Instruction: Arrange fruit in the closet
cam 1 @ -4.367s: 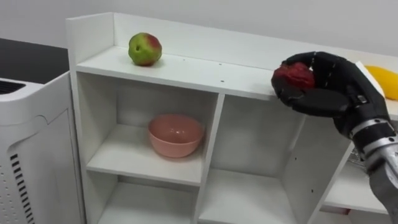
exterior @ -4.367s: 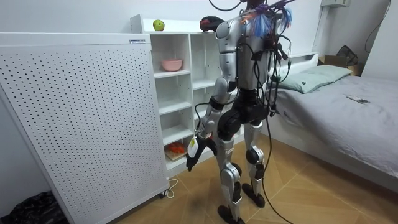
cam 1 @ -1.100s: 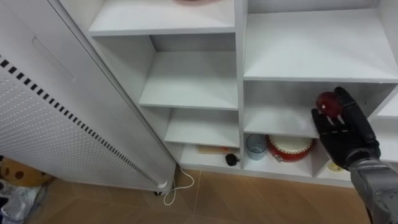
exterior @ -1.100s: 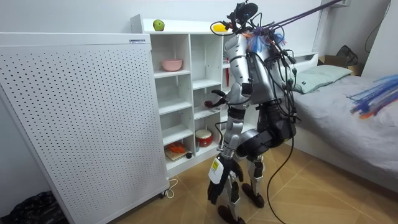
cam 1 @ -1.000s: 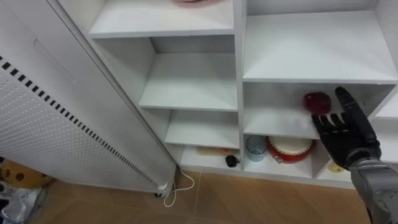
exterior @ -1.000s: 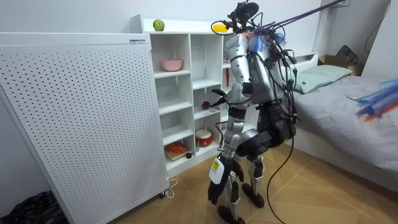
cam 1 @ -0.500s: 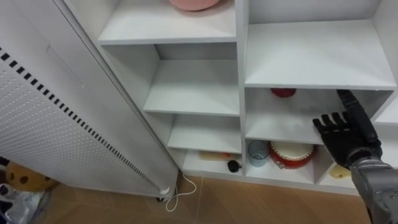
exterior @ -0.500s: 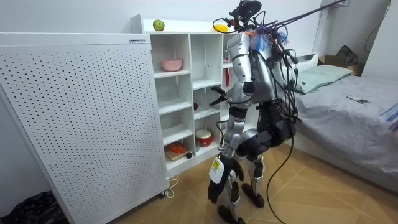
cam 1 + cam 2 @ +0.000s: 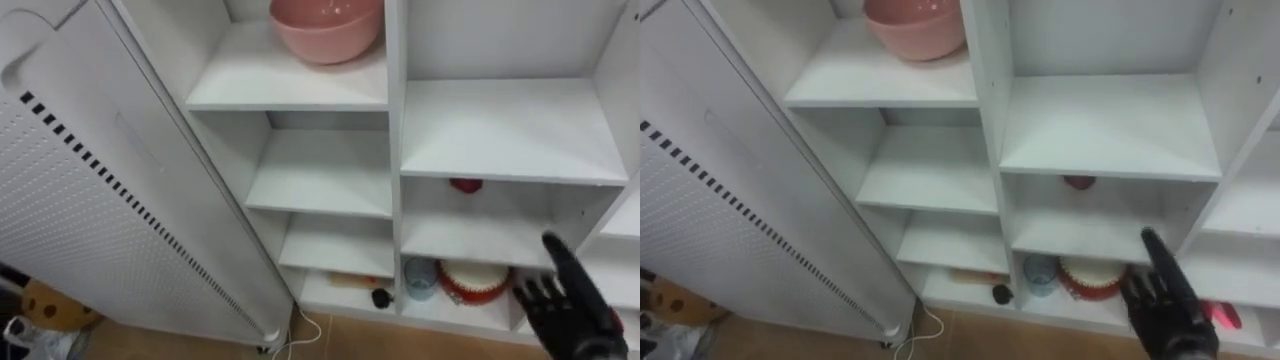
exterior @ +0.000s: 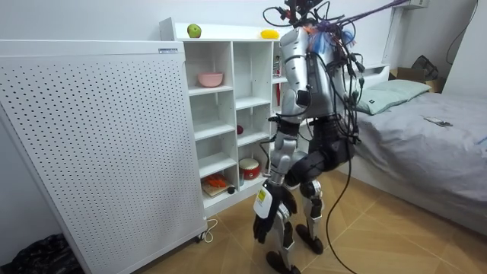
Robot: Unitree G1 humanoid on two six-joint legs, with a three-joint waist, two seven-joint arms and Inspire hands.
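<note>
Sitting far back in a box of the white closet (image 9: pixel 394 150) is the red fruit (image 9: pixel 465 185), alone on its shelf in the middle row. Below and to its right, well apart from it, the right hand (image 9: pixel 563 305) is held out flat with straight fingers, and it holds nothing. One box lower are a blue cup (image 9: pixel 419 276) and a round red and white thing (image 9: pixel 476 277). A pink bowl (image 9: pixel 327 25) rests on the top left shelf. The left hand (image 10: pixel 262 226) hangs low by the robot's side; I cannot tell how it is set.
</note>
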